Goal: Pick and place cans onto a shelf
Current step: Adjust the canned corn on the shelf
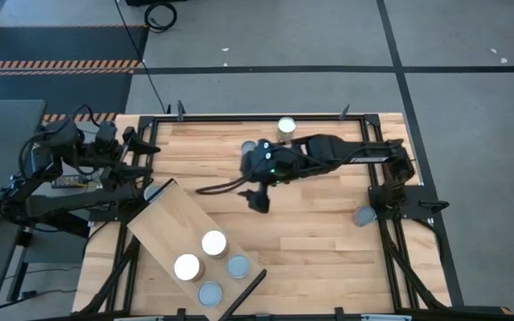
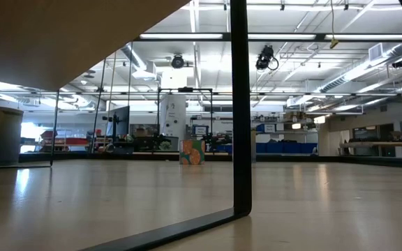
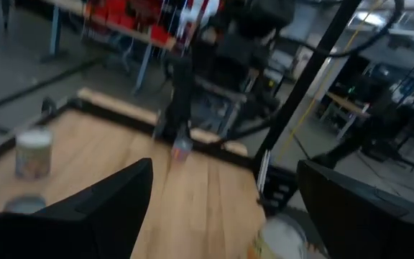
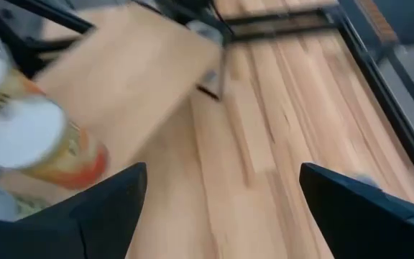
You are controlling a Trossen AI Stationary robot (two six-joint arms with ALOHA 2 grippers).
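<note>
The pale wood shelf (image 1: 181, 227) lies slantwise at the table's near left, its dark bar (image 1: 244, 292) at the near end. Several cans stand on that end, two white-topped (image 1: 214, 242) (image 1: 187, 266) and two grey-blue (image 1: 238, 266) (image 1: 210, 292). Loose cans stand at the far edge (image 1: 286, 127), beside my right arm (image 1: 250, 147) and at the right (image 1: 362, 216). My right gripper (image 1: 259, 200) is over the table's middle, open and empty (image 4: 221, 173). Its wrist view shows the shelf (image 4: 135, 65) and a white-topped can (image 4: 27, 137). My left gripper (image 3: 225, 169) is open and empty, held back at the table's far left (image 1: 141, 147).
A dark frame rail (image 1: 391, 232) runs around the tabletop. A small grey round thing (image 1: 155, 190) sits at the shelf's far corner. In the low view the shelf's plank (image 2: 61, 35) and its dark bar (image 2: 241, 104) stand close to the camera. Bare tabletop (image 1: 319, 250) lies near right of the shelf.
</note>
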